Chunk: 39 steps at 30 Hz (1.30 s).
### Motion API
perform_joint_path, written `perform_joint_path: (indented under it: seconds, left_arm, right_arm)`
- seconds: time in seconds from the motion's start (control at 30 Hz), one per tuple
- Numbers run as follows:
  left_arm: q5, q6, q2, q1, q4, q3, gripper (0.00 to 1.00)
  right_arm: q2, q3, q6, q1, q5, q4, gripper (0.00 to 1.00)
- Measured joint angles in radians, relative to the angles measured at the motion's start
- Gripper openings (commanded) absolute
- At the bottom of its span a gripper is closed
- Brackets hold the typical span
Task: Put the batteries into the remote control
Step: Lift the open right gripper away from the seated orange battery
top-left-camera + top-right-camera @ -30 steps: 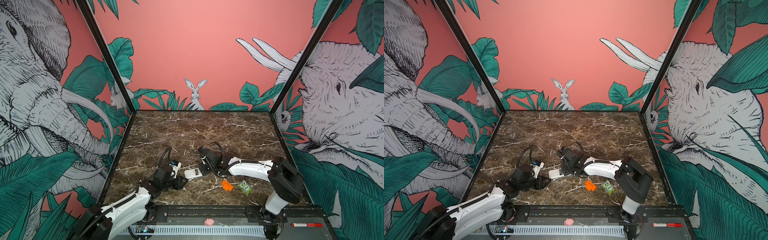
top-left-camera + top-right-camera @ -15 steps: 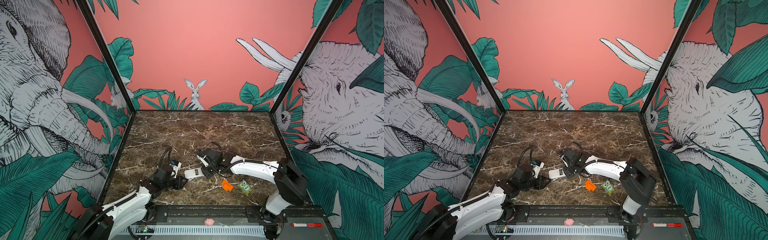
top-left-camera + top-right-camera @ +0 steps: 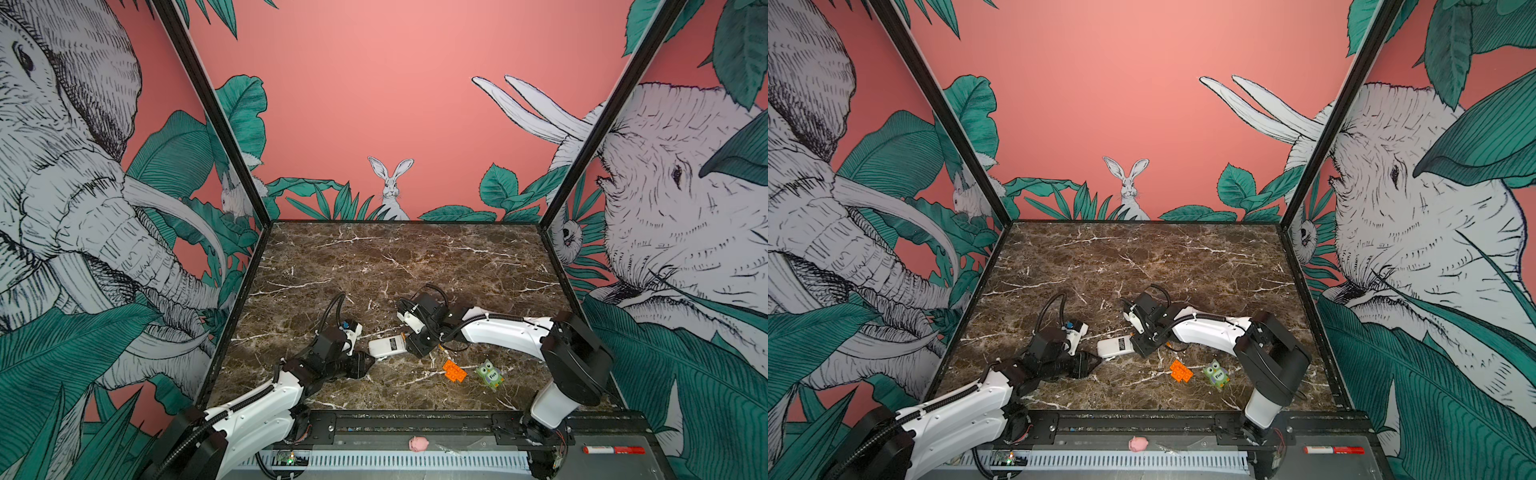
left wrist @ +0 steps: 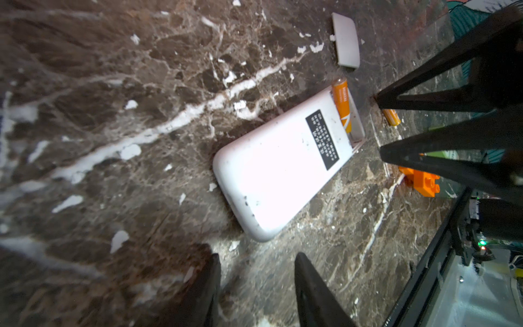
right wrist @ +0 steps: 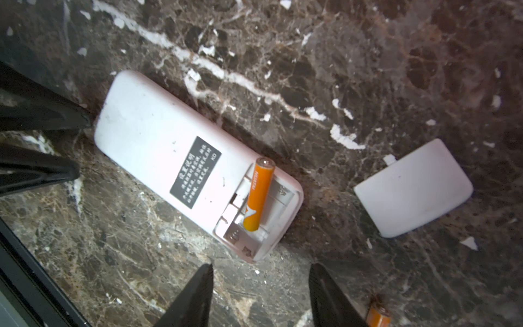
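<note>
So here's where we stand. The small oblong white remote control (image 5: 158,141) lies back-up, label showing, on the brown marble table (image 3: 395,266), roughly mid-width and toward the near edge. Its battery bay is uncovered at the right end. One thin orange battery (image 5: 259,195) with a pale tip is in the bay but crooked: it slants across the slots and its tip pokes over the rim, so we'd say it isn't seated. The second battery (image 5: 377,315) lies on the table just right of the remote, right by the right gripper (image 5: 260,297).

That gripper hangs over the bay end with its fingers spread and nothing between them. The left gripper (image 4: 254,294) is at the remote's left end, fingers apart as well and holding nothing. We can't tell if it touches the shell.

To do this step well, we'd have the left side brace the remote. The right side can then nudge the slanted cell square into one slot and press it flat before going for the loose one.

As for clutter, the flat white battery cover (image 5: 413,186) lies apart from the bay, out of the way. The orange studded brick (image 3: 454,370) and green owl toy (image 3: 489,374) sit nearer and to the right. The brick is the same orange as the cells, so we'd be careful not to grab it by mistake.
</note>
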Motion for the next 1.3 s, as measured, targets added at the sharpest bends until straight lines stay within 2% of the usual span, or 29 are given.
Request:
perform_joint_path:
  seconds: [0.53,1.3]
  left_arm:
    - [-0.006,-0.001,0.01,0.0,-0.003,0.007,0.45]
    - [-0.017,-0.001,0.01,0.0,-0.004,0.007,0.44]
  right_arm:
    - [0.017,-0.061,-0.035,-0.002,-0.106,0.06,0.62]
    - [0.063,-0.027,-0.08,-0.002,-0.135,0.106,0.6]
